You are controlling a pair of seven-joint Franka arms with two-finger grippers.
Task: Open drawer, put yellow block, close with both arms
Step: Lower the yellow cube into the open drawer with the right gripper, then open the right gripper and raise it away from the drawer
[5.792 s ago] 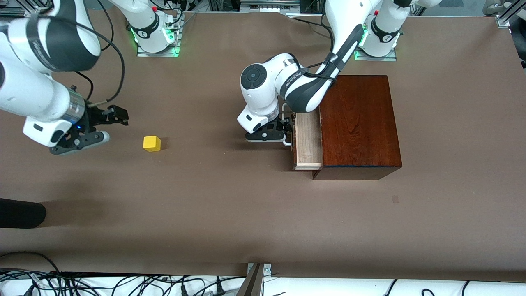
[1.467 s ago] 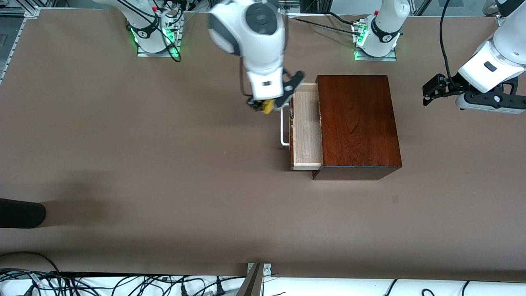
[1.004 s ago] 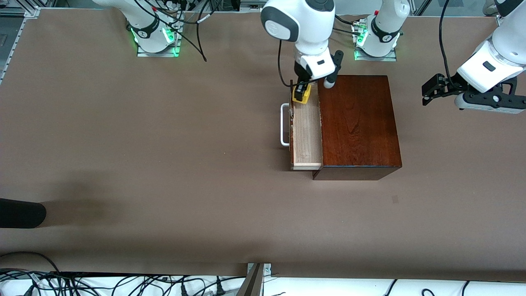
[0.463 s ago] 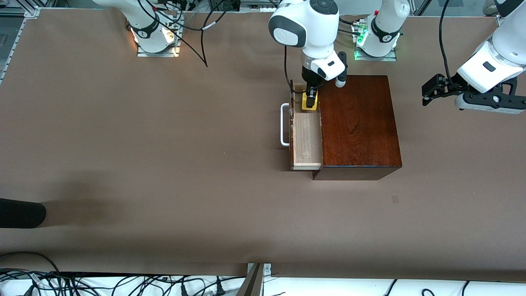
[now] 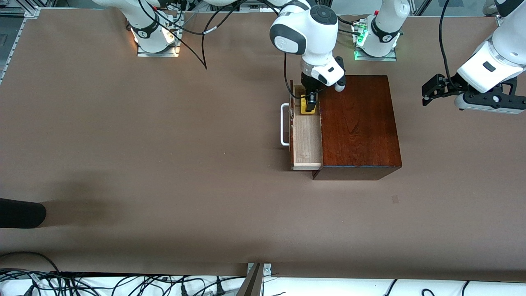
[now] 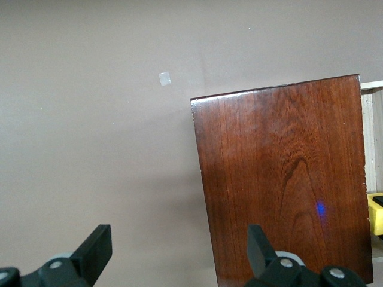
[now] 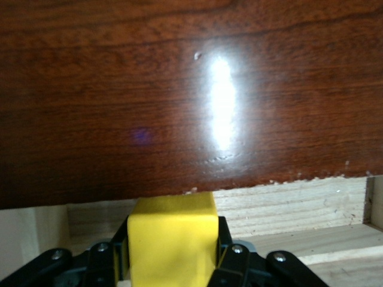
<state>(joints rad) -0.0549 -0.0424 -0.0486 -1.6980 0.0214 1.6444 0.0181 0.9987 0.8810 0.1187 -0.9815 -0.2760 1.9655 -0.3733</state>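
The drawer (image 5: 306, 139) stands pulled out of the dark wooden box (image 5: 357, 123), its white handle (image 5: 283, 125) toward the right arm's end of the table. My right gripper (image 5: 309, 105) is shut on the yellow block (image 5: 308, 107) and holds it over the drawer's end farthest from the front camera. In the right wrist view the yellow block (image 7: 173, 239) sits between black fingers (image 7: 230, 254), with the drawer's pale wood (image 7: 287, 209) and the box (image 7: 179, 89) close by. My left gripper (image 5: 427, 90) hangs open and waits over the table at the left arm's end, its jaws wide apart.
The left wrist view shows the box top (image 6: 281, 179), a strip of drawer (image 6: 374, 137) and the block's edge (image 6: 377, 215). A small pale mark (image 5: 395, 199) lies on the brown table. A black object (image 5: 20, 213) juts in at the right arm's end. Cables (image 5: 123, 283) run along the front edge.
The right gripper carried the block from the table to the drawer, lately lowering it slightly. The left arm left the handle and drew back to its end.
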